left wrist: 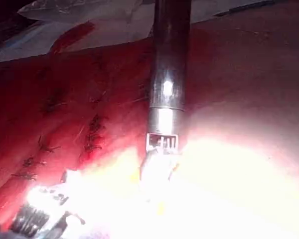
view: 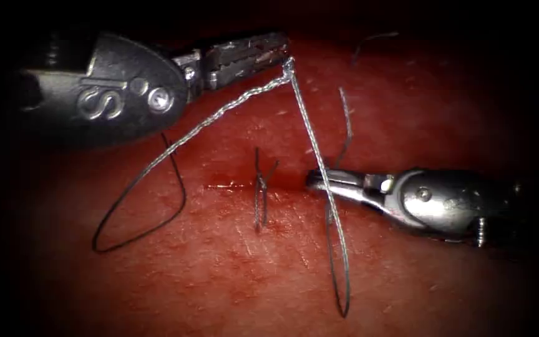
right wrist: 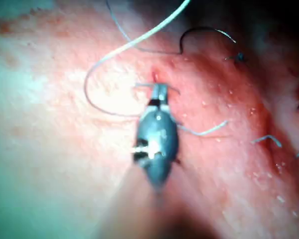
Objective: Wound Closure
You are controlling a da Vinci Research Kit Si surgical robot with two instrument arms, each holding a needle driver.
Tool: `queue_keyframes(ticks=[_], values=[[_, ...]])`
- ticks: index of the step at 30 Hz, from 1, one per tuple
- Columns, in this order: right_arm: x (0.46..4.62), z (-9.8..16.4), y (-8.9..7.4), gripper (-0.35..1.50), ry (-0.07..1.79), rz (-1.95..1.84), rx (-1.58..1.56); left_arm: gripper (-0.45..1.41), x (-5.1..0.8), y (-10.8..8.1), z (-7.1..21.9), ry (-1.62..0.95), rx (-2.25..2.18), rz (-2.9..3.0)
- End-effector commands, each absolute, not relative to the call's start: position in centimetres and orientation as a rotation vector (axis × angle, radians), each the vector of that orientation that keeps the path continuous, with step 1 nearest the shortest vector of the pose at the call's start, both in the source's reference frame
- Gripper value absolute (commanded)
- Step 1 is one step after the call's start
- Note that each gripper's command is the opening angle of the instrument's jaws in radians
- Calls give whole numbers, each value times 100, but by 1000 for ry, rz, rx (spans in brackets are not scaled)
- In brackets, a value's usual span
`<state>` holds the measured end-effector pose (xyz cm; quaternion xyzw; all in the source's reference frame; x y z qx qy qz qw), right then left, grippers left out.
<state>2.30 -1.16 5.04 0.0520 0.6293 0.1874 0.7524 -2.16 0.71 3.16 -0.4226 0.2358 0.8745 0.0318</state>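
Braided thread [view: 310, 131]: limp, light; pinched at its bend by left pincer [view: 282, 59], above the cut [view: 232, 185].
Right pincer [view: 319, 181]: pressed together, thread crossing it; grip uncertain.
Hold: near bend.

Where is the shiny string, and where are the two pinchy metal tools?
thread [view: 310, 134], endoscope view, on the bright strand running down from the left tool.
left tool [view: 268, 55], endoscope view, at its jaw tips.
right tool [view: 319, 180], endoscope view, at its jaw tips.
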Motion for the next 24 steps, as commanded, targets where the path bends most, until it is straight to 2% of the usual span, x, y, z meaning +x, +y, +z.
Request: queue_keyframes(ticks=[1, 4, 17, 22, 24], values=[[244, 508, -122, -21, 1383, 401, 123, -45, -224, 78, 326, 722, -1305, 2698], [245, 500, -121, -31, 1401, 404, 126, -45, -228, 87, 350, 704, -1315, 2717], [246, 478, -126, -31, 1480, 422, 117, -45, -229, 100, 434, 658, -1319, 2760], [244, 470, -120, -28, 1574, 448, 91, -45, -224, 95, 460, 631, -1311, 2763], [242, 468, -119, -21, 1593, 461, 69, -45, -223, 92, 465, 626, -1307, 2759]])
